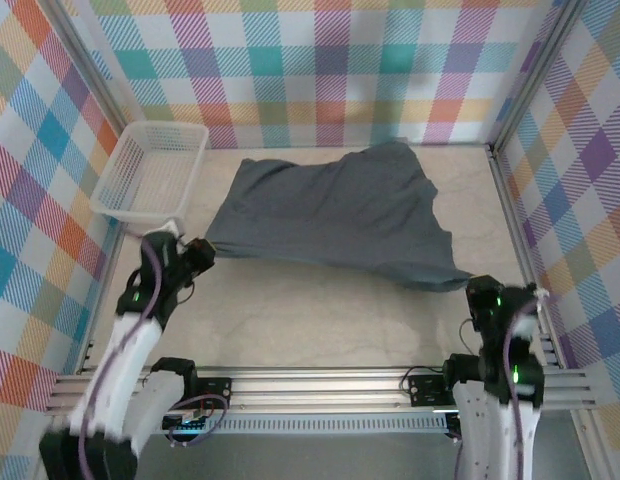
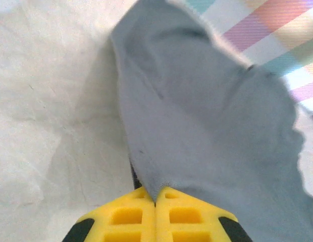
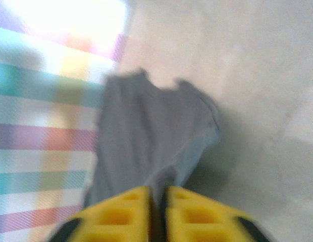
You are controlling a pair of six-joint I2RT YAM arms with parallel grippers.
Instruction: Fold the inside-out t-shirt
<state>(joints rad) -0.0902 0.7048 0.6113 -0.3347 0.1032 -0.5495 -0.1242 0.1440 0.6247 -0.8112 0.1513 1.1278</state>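
Top view: I see the t-shirt (image 1: 335, 215) with its near edge held up off the table (image 1: 310, 320) beside the white basket (image 1: 102, 185), with the left gripper (image 1: 202, 252) at its near-left corner and the right gripper (image 1: 477, 288) at its near-right corner. Left wrist: yellow fingers (image 2: 126, 217) nearly together, pinching cloth. Right wrist, blurred: narrow gap, cloth between.
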